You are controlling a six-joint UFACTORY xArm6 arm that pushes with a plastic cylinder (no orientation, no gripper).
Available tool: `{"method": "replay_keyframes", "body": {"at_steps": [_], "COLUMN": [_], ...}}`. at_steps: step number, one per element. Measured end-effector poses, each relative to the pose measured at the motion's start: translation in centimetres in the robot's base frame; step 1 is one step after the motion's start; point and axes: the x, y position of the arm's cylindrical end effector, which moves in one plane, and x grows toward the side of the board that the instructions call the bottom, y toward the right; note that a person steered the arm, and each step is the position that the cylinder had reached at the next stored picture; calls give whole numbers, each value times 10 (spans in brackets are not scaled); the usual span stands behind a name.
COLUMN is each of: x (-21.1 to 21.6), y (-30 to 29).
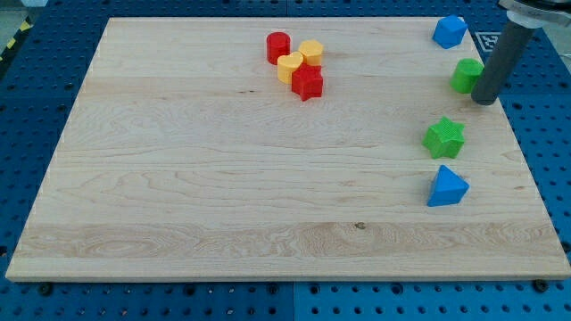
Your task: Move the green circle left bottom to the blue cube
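My tip [484, 100] beside one green circle [465, 76]

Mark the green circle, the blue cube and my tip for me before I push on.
green circle [465, 76]: camera view, on its visible front face, left of the rod.
blue cube [449, 31]: camera view, middle of its top face.
my tip [484, 98]: camera view, rod's very lower end.

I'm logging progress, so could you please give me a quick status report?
My tip touching green circle, on its right. Blue cube above-left of circle, apart. Nothing between them.
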Motion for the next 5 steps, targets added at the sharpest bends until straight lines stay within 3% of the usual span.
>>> {"method": "replay_keyframes", "body": {"at_steps": [3, 5], "x": [-2, -40], "y": [-24, -24]}}
